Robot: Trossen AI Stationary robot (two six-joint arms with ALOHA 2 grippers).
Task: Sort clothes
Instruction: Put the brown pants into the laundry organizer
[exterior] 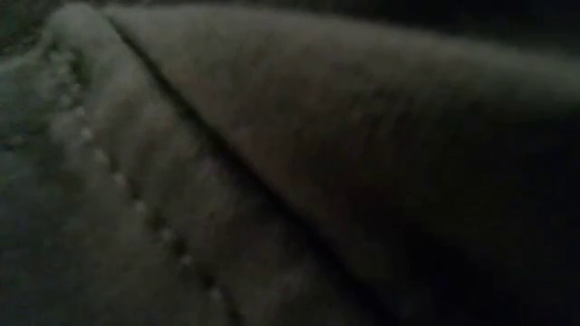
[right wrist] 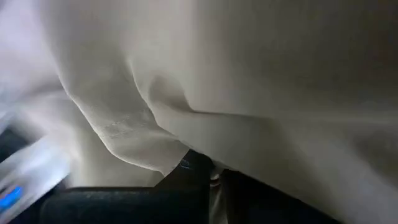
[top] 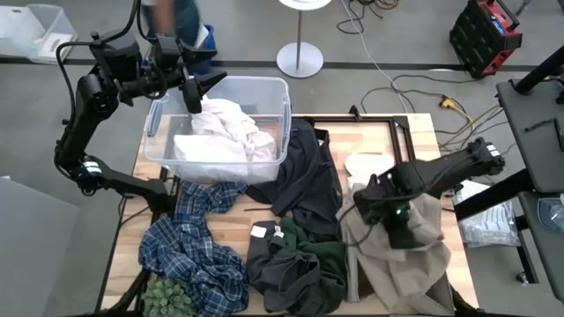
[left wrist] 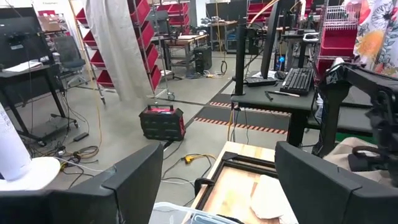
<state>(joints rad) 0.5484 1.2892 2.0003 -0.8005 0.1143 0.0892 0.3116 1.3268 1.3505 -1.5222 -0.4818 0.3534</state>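
Observation:
My right gripper [top: 389, 220] holds the beige garment [top: 407, 260] raised at the table's right, and its fingers are shut on it [right wrist: 210, 175]. My left gripper [top: 196, 93] is open and empty [left wrist: 221, 158] above the far left corner of a clear plastic bin [top: 282, 106], which holds white garments [top: 225, 134]. A blue-and-white plaid garment [top: 196, 251], a dark grey one [top: 307, 180] and a dark green one [top: 310, 264] lie spread on the table. A dark cloth fills the low view [exterior: 290, 163]. My right gripper pinches a fold of the beige garment [right wrist: 186, 146] between its two fingers, near the garment's far end, coming from above. How many layers it holds I cannot tell. The rest of the garment [top: 414, 273] hangs from the gripper toward the near edge.
A small white cloth [top: 366, 165] lies on the bare wood beside a black frame [top: 401, 132] at the far right. A green leafy plant [top: 167, 299] stands at the near left corner. A person [top: 181, 22] stands beyond the far edge, behind the bin.

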